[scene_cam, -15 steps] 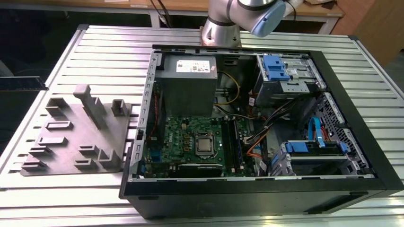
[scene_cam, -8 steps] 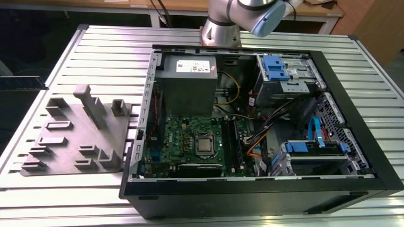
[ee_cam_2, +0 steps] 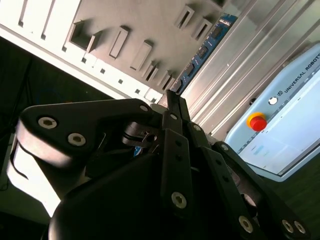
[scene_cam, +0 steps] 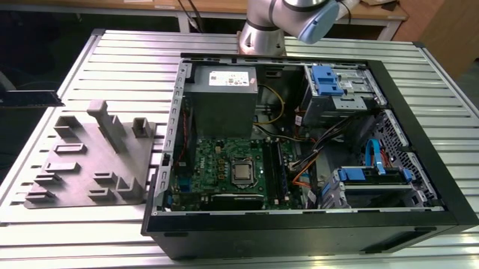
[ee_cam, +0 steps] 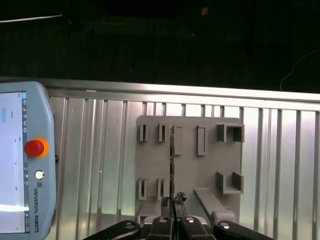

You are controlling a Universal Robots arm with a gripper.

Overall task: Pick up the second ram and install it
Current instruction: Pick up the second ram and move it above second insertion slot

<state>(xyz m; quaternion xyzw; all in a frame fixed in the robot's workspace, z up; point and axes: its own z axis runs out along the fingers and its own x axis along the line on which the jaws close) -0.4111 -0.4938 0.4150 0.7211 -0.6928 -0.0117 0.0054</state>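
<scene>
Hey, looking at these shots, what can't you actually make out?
Second wrist view: the claw covers the near end of the second ram.
First wrist view: the second ram is edge-on, so its chips are unseen; the teach pendant is cut by the picture's edge.
Exterior view: the memory slots are too small to tell whether any is filled.

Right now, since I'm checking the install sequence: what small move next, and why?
Probably carry the second ram toward the computer case: the gripper is shut on it, clear of the grey holder, and the black slots lie inside the case.
</scene>
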